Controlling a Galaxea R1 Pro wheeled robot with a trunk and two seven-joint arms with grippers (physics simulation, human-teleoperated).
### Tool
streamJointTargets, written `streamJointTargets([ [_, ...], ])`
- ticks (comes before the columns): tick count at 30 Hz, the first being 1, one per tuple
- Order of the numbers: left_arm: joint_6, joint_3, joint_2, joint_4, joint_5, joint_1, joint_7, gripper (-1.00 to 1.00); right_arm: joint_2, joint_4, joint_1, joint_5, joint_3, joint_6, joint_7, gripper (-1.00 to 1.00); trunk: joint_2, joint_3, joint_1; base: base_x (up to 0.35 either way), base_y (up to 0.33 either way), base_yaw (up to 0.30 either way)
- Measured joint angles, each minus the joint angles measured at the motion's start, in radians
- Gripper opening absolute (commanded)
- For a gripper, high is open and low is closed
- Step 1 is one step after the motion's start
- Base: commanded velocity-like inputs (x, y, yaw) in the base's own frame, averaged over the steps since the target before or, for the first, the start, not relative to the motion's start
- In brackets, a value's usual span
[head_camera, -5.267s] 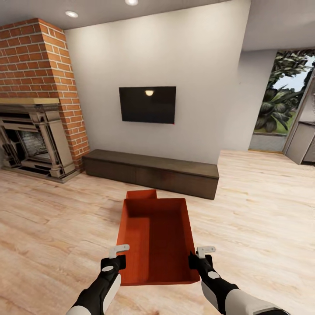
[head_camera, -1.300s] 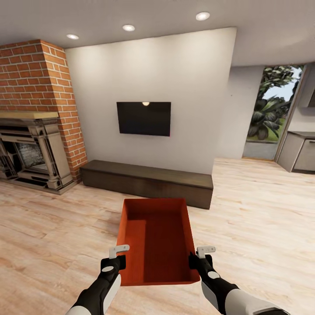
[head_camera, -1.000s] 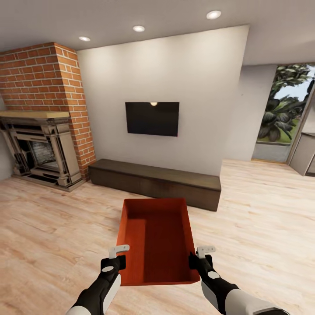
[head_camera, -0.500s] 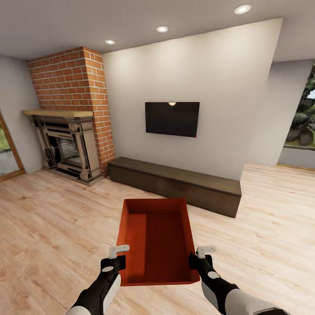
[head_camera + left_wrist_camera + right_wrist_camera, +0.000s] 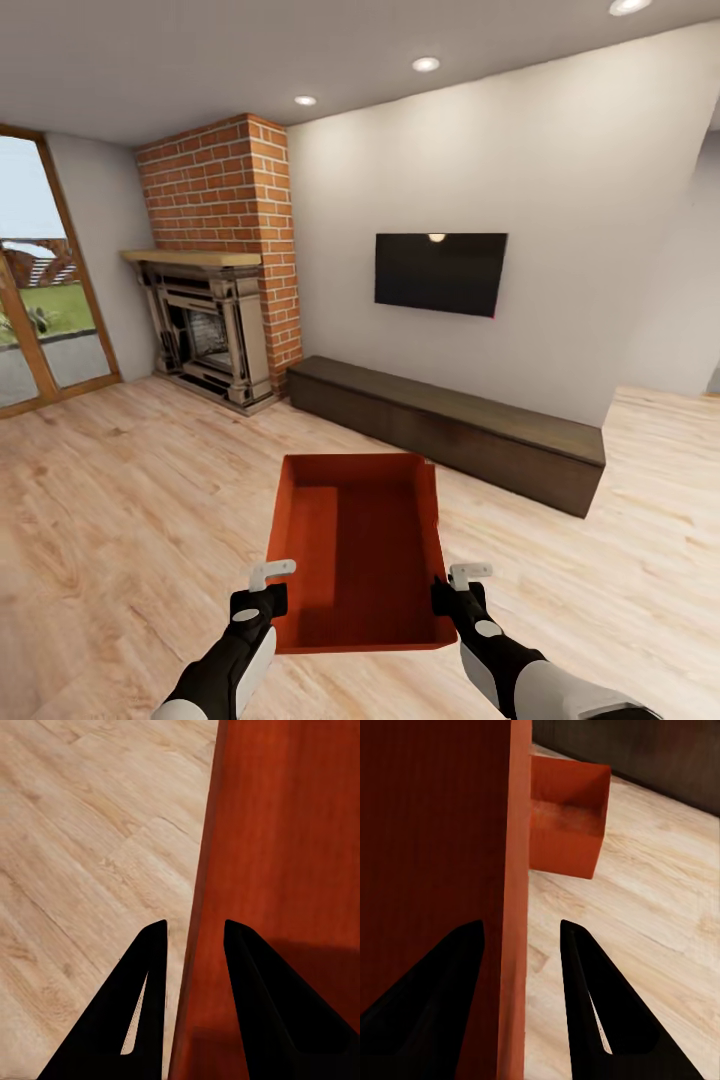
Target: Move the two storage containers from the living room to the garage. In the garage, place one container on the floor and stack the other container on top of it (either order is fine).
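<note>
I hold one orange-red storage container (image 5: 355, 550) level in front of me, above the light wood floor of the living room. My left gripper (image 5: 272, 590) is shut on its left wall near the near corner. My right gripper (image 5: 455, 590) is shut on its right wall. The left wrist view has the left gripper (image 5: 195, 926) straddling the container (image 5: 292, 855) rim. In the right wrist view the right gripper (image 5: 519, 922) straddles the held container's wall (image 5: 435, 832). Past it, the second storage container (image 5: 566, 821) sits on the floor.
A red brick fireplace (image 5: 215, 320) stands at the left. A black TV (image 5: 440, 272) hangs above a long low dark cabinet (image 5: 450, 430). Glass patio doors (image 5: 45, 300) are at the far left. Wood floor (image 5: 130, 480) stretches open to the left and right.
The camera has turned left: fireplace, TV and cabinet slid right in the picture and the patio doors came into view. The container stays held the same way in both grippers.
</note>
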Motion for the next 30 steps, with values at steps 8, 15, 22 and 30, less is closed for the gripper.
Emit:
streamJointTargets([
  [8,0.000,-0.002,0.000,0.000,0.001,0.000,0.000,-1.00,-0.001,0.000,0.000,0.000,-0.001,0.000,0.001,-1.00,0.000,0.000,0.000,0.000,0.000,0.274],
  [15,0.000,-0.002,0.000,-0.001,0.000,0.000,0.000,-1.00,0.000,0.000,0.000,-0.003,0.001,-0.001,0.001,-1.00,0.000,0.000,0.000,0.000,0.000,0.289],
  [22,0.000,-0.003,0.001,-0.001,0.002,0.000,0.000,-1.00,0.000,0.000,0.000,-0.003,0.001,-0.001,0.001,-1.00,0.000,0.000,0.000,0.000,0.000,0.299],
  [30,0.000,-0.001,0.000,-0.001,0.000,0.000,0.000,-1.00,0.000,0.000,0.000,-0.003,0.001,-0.001,0.001,-1.00,0.000,0.000,0.000,0.000,0.000,0.300],
])
